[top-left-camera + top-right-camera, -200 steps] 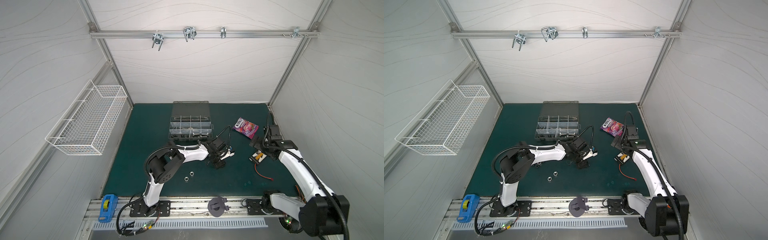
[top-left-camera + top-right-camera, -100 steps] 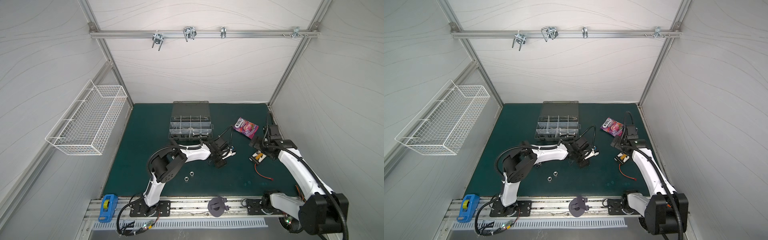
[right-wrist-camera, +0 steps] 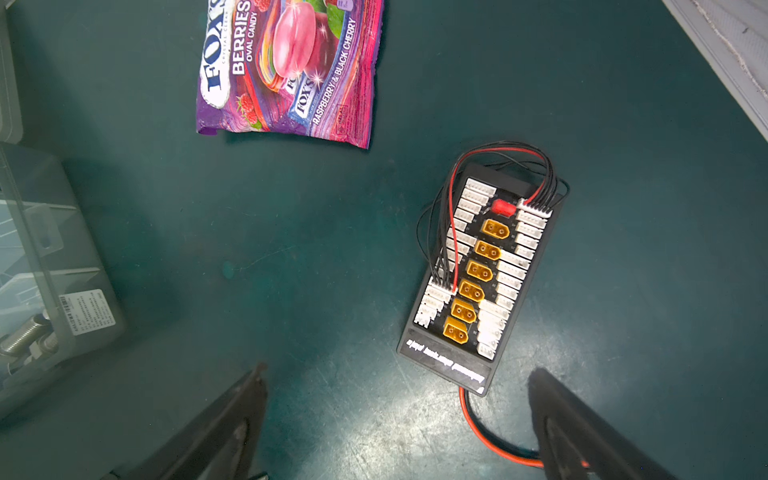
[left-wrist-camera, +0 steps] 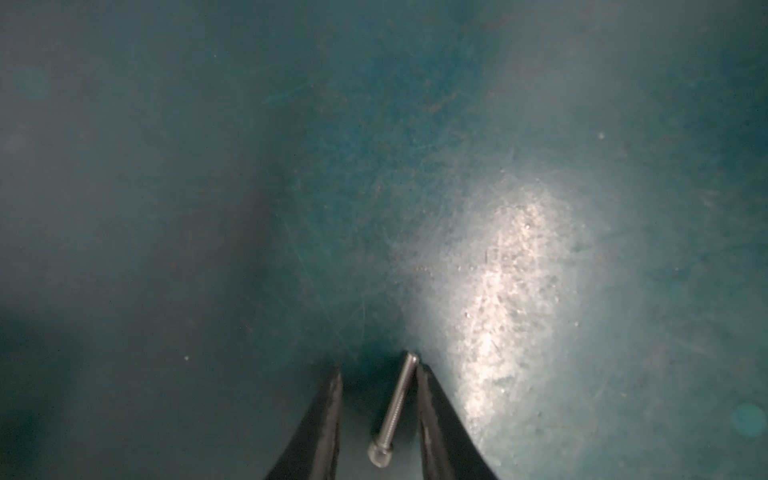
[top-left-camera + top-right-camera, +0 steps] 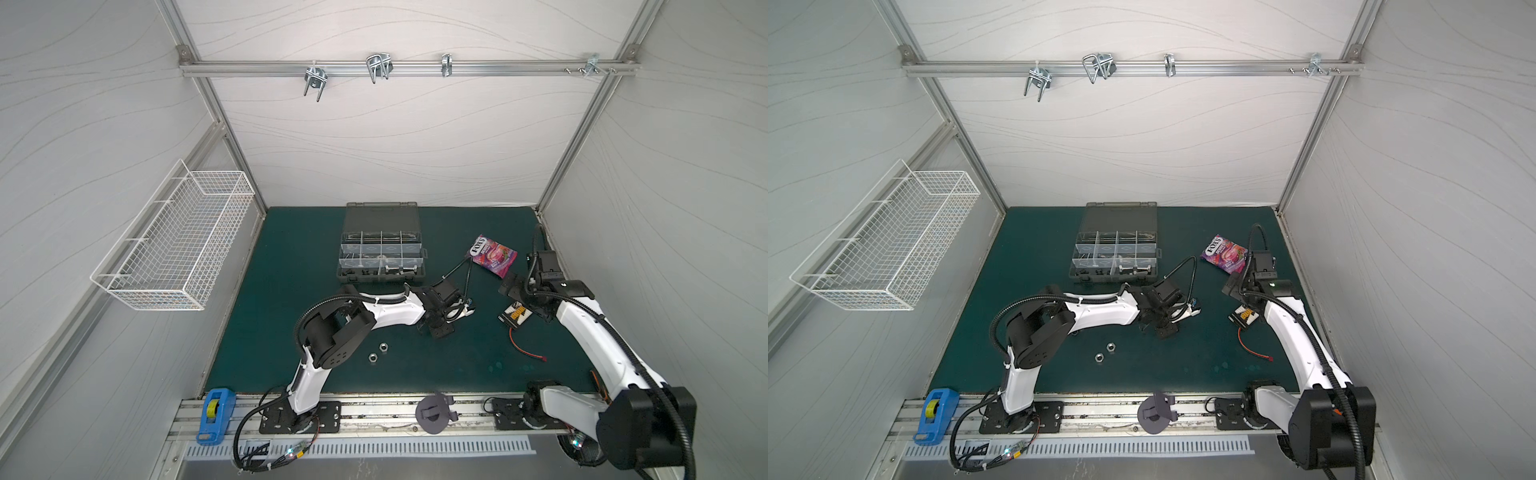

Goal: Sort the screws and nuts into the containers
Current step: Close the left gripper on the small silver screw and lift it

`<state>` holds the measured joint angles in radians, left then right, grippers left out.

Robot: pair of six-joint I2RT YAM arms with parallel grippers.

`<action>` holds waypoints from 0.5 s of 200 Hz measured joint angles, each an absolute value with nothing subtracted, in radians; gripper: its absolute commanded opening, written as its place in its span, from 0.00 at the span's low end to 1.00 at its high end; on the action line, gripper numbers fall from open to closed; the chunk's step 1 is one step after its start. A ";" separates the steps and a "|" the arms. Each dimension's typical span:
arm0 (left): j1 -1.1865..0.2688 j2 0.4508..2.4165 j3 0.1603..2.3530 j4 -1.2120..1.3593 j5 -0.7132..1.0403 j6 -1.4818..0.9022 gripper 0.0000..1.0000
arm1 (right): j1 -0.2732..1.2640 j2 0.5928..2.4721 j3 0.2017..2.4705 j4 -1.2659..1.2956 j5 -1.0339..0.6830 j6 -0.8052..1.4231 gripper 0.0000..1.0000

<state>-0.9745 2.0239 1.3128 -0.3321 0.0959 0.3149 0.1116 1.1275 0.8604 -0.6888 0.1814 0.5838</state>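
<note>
We see a green mat (image 5: 291, 291) covering the cell floor. The grey organizer case (image 5: 380, 216) sits at its far middle, lid folded back and containers (image 5: 390, 248) facing up; the front row holds stout bolts (image 5: 395, 270). The right gripper (image 3: 398, 370) hangs over the mat with jaws spread wide and holds nothing, near a purple candy bag (image 5: 492, 255) and above a black connector board (image 3: 482, 270). The left gripper (image 4: 379, 370) sits low in front of the case, jaws partly apart. 2 silver nuts (image 5: 383, 347) lie loose just beside each other, nearer the front edge. 1 thin silver screw (image 4: 395, 409) lies flat between the left jaws, its tip against 1 jaw and a gap on the other side, so it is not clamped.
</note>
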 measured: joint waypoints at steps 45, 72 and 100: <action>-0.981 2.022 1.312 -0.332 0.084 0.321 0.17 | 0.111 1.127 0.860 -0.689 0.181 0.584 0.99; -0.981 2.021 1.308 -0.328 0.075 0.319 0.13 | 0.110 1.127 0.860 -0.689 0.181 0.584 0.99; -0.983 2.019 1.303 -0.322 0.060 0.314 0.10 | 0.110 1.127 0.860 -0.689 0.181 0.584 0.99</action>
